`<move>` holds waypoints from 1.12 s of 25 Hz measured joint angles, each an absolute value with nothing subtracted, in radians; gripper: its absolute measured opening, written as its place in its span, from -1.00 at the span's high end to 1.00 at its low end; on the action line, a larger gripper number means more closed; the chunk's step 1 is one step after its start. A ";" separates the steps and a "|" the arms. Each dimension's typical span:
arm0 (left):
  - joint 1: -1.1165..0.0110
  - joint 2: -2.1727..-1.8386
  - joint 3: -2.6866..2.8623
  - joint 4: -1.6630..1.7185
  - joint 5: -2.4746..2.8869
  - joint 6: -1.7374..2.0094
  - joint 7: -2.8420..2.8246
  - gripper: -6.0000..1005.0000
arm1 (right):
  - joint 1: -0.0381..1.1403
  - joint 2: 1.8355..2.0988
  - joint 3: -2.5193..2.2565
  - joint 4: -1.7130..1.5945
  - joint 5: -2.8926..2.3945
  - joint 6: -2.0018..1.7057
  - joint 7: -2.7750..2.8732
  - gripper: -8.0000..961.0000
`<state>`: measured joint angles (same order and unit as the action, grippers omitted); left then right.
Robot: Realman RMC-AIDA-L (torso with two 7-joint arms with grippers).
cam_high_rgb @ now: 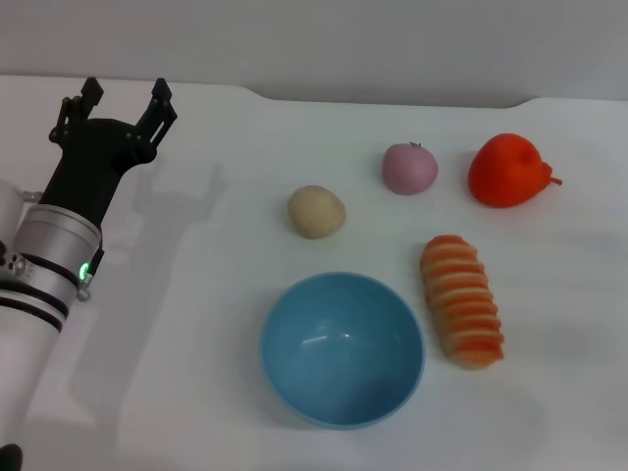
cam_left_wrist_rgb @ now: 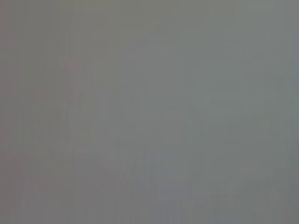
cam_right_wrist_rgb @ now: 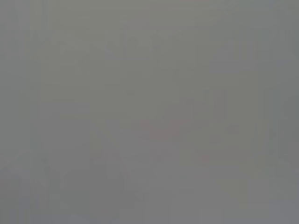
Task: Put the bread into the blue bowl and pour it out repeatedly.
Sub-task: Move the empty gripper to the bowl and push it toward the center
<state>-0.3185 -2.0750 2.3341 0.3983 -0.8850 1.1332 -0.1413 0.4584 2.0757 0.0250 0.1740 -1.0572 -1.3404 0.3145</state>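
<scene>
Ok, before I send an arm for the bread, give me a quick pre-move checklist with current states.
1. Bread free on the table, right of the bowl, apart from it: ok.
2. Blue bowl upright and empty: ok.
3. Left gripper jaws open, holding nothing, far left of the bowl: ok.
4. Right gripper in view: not ok, no view shows it.
5. Wrist views usable: not ok, both blank grey.
6. Beige ball clear of the bread: ok.
</scene>
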 joint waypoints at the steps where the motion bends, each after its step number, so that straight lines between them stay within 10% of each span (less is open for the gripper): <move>1: -0.318 -2.072 2.337 0.400 -0.885 1.118 -0.153 -0.71 | 0.463 2.076 0.023 0.167 -1.059 -1.336 0.311 0.07; 28: -0.527 -2.017 2.150 0.503 -0.627 0.614 -0.238 -0.72 | 0.509 2.081 0.015 0.157 -1.068 -1.167 0.305 0.07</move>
